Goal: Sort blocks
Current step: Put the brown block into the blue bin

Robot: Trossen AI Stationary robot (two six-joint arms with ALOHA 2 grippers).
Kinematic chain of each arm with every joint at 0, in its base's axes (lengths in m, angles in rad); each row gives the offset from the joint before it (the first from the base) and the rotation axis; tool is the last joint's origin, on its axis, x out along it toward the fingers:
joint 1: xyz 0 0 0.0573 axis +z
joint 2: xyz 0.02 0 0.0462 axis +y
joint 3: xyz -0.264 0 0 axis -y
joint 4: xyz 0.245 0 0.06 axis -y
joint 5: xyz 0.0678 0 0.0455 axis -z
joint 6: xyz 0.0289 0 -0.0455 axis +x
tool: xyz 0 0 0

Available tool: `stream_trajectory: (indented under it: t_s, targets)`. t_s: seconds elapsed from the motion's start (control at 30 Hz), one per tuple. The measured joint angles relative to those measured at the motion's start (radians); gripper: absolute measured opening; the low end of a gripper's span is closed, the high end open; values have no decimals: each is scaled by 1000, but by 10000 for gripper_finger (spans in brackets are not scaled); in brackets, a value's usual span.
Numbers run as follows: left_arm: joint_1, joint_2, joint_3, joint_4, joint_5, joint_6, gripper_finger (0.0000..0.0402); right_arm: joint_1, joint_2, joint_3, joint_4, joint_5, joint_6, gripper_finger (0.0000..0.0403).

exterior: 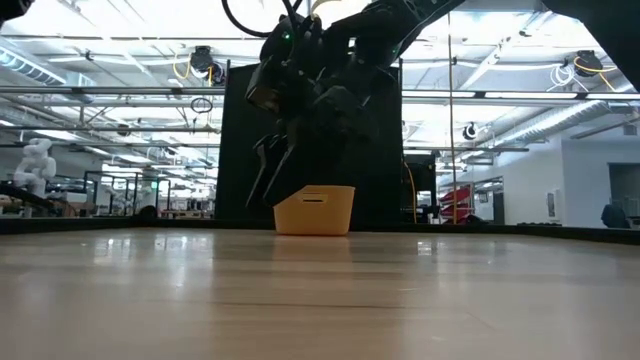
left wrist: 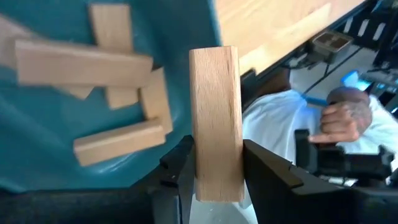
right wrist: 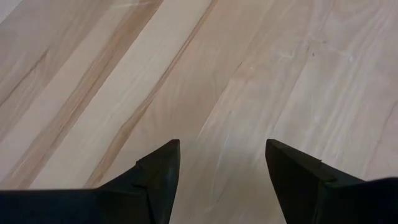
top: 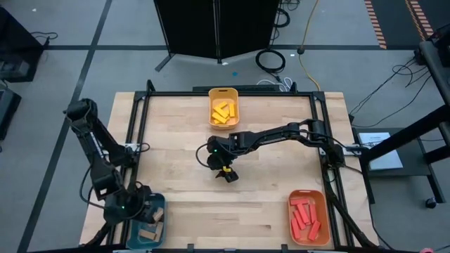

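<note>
My left gripper (left wrist: 217,158) is at the table's near left corner, over the teal tray (top: 135,237), shut on a tan wood block (left wrist: 214,112). Several more tan blocks (left wrist: 81,62) lie jumbled in that tray (left wrist: 37,143). My right gripper (top: 226,173) hangs open above the bare middle of the table, with nothing between its fingers (right wrist: 158,168). It also shows in the low view (exterior: 290,165), in front of the yellow tray (exterior: 314,210). Yellow blocks (top: 223,111) lie in the yellow tray (top: 223,92), and red blocks (top: 305,216) in the orange tray (top: 324,211). My left gripper pinches the tan block between its two fingers, one on each long narrow side, at the end nearest the wrist (left wrist: 216,183). The block runs along the fingers and sticks out well past their tips. It is lifted clear above the teal tray, near the tray's edge.
A black frame (top: 133,140) runs around the table's edge. In the left wrist view, a person's hand (left wrist: 345,118) and white sleeve (left wrist: 273,124) show beyond the table. Bare wood (top: 183,190) lies between the three trays.
</note>
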Motion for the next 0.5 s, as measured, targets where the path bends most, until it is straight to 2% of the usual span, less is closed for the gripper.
stream_trajectory:
  t_s: [0.5]
  targets:
    - [44, 0, 0, -96, 4, 10, 122, 0, 0, 0, 4, 1, 0, 208]
